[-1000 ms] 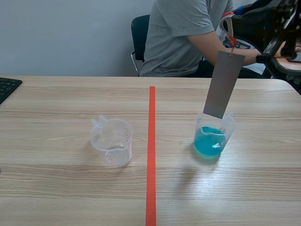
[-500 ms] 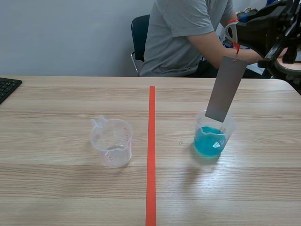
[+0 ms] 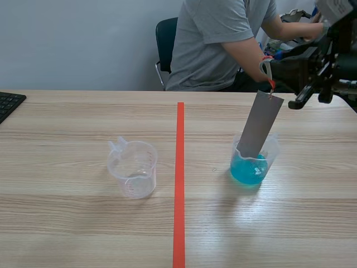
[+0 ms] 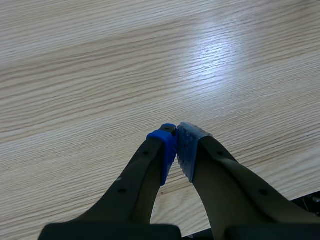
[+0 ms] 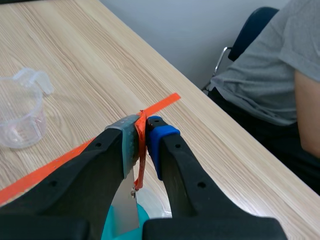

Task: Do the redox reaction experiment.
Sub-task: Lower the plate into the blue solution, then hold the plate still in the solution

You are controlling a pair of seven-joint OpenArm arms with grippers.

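Right of centre, a plain grey metal strip (image 3: 258,127) leaned tilted, its lower end in the beaker (image 3: 254,164) of blue liquid at four o'clock — the empty cup (image 3: 133,167) at eight, markings unreadable. Left gripper (image 4: 177,145): clenched on nothing. Right gripper (image 5: 141,131) — pinching the strip's red string (image 5: 140,165).

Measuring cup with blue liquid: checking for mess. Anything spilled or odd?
Nothing odd. The measuring cup stands upright, table around it dry; the grey strip leans into it, hung by its red loop from the right gripper.

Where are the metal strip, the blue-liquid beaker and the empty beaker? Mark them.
metal strip (image 3: 259,125), scene view, mid-face.
blue-liquid beaker (image 3: 270,153), scene view, right wall.
empty beaker (image 3: 134,177), scene view, front wall.
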